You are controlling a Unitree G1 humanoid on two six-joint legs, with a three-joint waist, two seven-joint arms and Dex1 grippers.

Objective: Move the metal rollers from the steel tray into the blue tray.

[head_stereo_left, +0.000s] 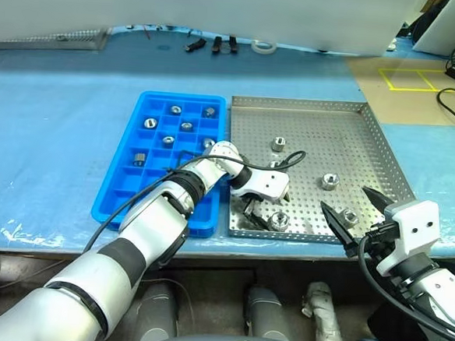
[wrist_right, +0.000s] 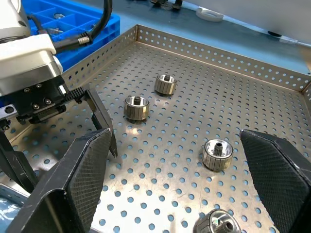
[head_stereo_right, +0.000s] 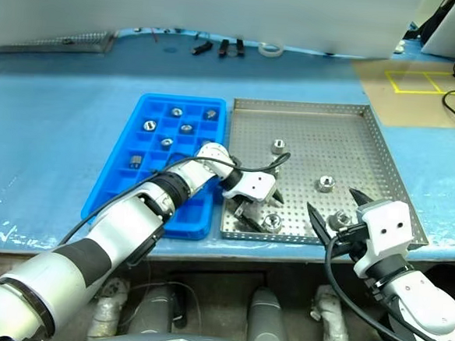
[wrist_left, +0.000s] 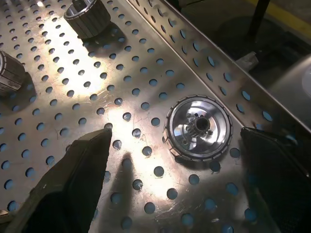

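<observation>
Left jaws agape astride roller, hole upward, steel tray

The left tool and its wrist covered part of the steel tray's near left corner, and a roller there sat partly behind a finger. The arm hid the near right cells of the blue tray. Small dark items at the counter's far edge were too small to identify. The right wrist view cut off a roller.
</observation>
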